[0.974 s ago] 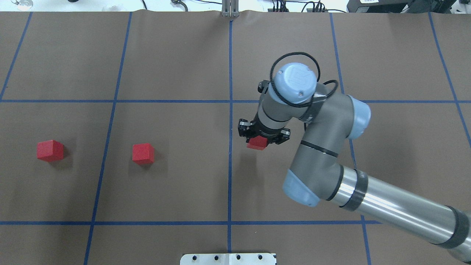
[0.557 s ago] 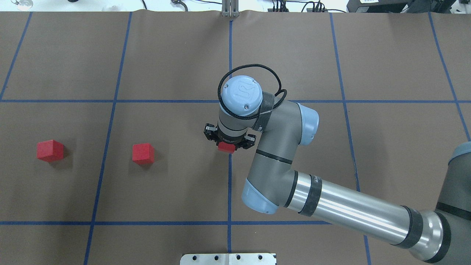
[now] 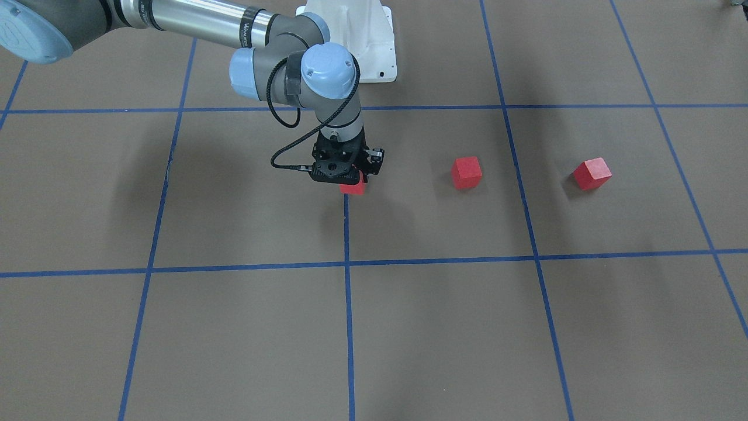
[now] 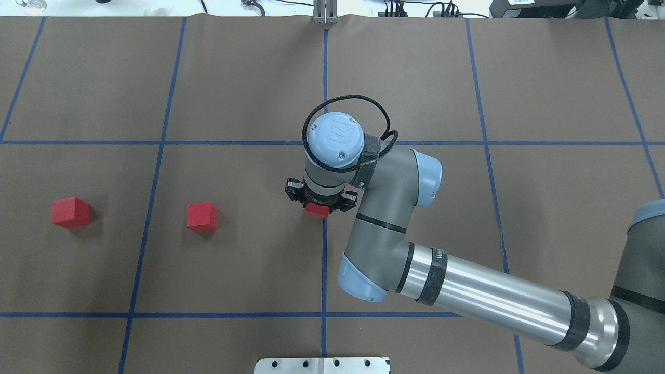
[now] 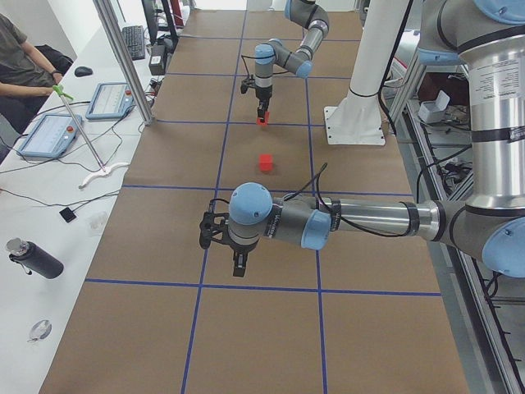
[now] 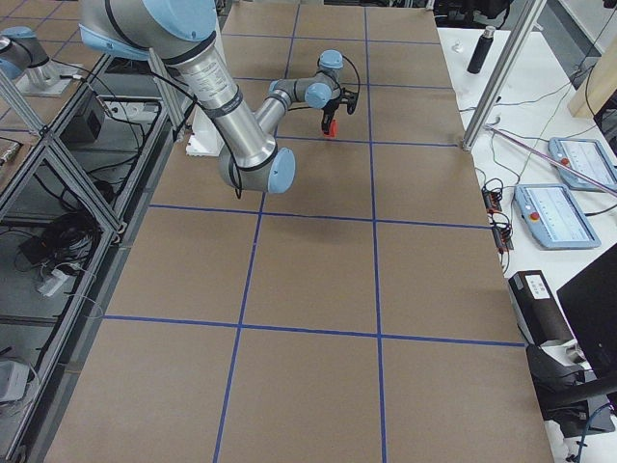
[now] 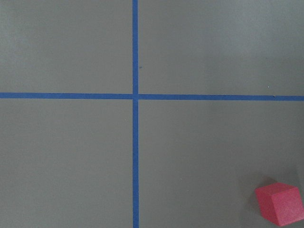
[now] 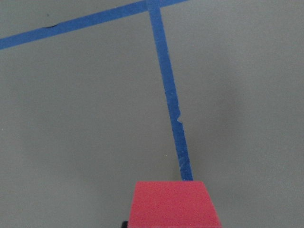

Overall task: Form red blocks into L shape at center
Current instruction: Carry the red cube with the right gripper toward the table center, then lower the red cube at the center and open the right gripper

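Seemingly at the centre line's (image 4: 324,249) edge, right fingers (image 4: 336,206) grip a red block (image 4: 316,210); left fingers (image 5: 238,267): empty, cannot tell whether open or closed.

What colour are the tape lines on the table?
The tape lines are blue, clearest in the overhead exterior view.

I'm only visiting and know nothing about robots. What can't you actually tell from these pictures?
- Whether the held red block touches the table: the right gripper and its wrist cover it from overhead, and the right wrist view cuts it off at the bottom edge.
- The leftmost red block in the exterior left view: probably behind the left arm.
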### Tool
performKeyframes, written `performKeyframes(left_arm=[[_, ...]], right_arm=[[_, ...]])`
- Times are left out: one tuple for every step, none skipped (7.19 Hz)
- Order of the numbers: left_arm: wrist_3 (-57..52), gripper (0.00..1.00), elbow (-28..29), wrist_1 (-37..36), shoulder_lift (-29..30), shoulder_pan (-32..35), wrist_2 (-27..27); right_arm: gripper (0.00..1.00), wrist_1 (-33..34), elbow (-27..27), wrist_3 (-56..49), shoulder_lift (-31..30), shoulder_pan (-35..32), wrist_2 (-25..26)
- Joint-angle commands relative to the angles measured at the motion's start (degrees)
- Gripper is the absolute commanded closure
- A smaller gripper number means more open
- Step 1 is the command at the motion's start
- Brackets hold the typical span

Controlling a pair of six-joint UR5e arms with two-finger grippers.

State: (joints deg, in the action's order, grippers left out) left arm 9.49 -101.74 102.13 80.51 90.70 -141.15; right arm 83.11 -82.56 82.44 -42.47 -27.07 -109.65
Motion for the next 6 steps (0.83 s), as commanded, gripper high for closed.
performKeyframes(left_arm=[[0.0,0.00,0.0,0.0,0.0,0.0,0.0],[0.0,0.00,0.0,0.0,0.0,0.0,0.0],[0.0,0.00,-0.1,0.0,0.0,0.0,0.0],[0.0,0.00,-0.1,0.0,0.0,0.0,0.0],[0.1,0.00,-0.3,0.0,0.0,0.0,0.0],[0.1,0.00,-0.4,0.0,0.0,0.0,0.0]], right_arm=[[1.00,0.2,0.5,-1.5,-0.2,0.0,0.0],[1.00,0.2,0.5,-1.7,-0.3,0.0,0.0],[1.00,0.2,0.5,-1.7,-0.3,0.0,0.0],[0.90,0.2,0.6,-1.7,-0.3,0.0,0.1],[0.64,0.2,0.6,-1.7,-0.3,0.1,0.1],[0.57,0.2,1.3,-1.9,-0.3,0.3,0.3]])
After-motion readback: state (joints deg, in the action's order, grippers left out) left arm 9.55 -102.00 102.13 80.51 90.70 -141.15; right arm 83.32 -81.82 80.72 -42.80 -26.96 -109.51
